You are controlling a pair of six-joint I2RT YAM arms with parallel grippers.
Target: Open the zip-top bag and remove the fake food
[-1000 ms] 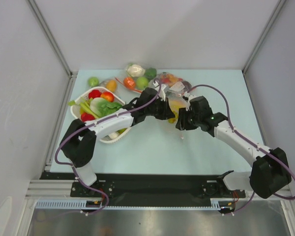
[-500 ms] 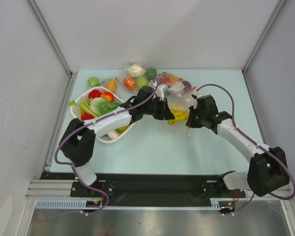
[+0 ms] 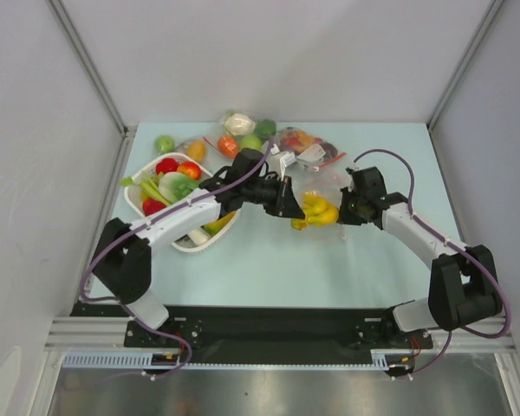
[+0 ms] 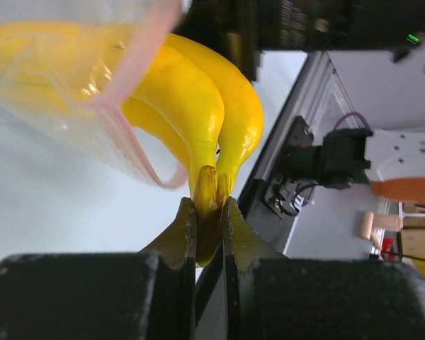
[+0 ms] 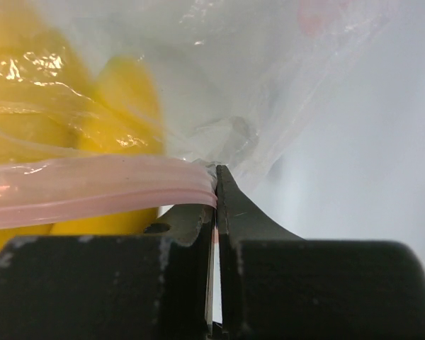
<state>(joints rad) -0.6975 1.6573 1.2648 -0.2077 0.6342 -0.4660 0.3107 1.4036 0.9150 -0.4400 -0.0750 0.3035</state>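
From above, the left gripper [image 3: 295,215] and the right gripper [image 3: 341,211] meet in the middle of the table [image 3: 269,260]. The bag [image 3: 326,184] lies between them. The bananas [image 3: 319,211] poke out of the bag on the left gripper's side. A white basket [image 3: 189,248] sits off to the left, well apart.

In the left wrist view, the 2 fingers are squeezed almost shut on the brown stem of the bananas. The bananas are long and bright yellow, and they stretch up from the fingers, then bend off to the left. The pink zip strip [image 4: 131,85] loops over them (so their far ends are under the clear plastic).

In the right wrist view, the jaws are shut tight on the edge of the bag, right at the end of the pink strip. The bag is clear and crinkly, and yellow shows through it.

The bananas lie in a line from the left gripper toward the right one. I think the next move is a pull. The left gripper can draw back along that line while the right one holds the bag in place.
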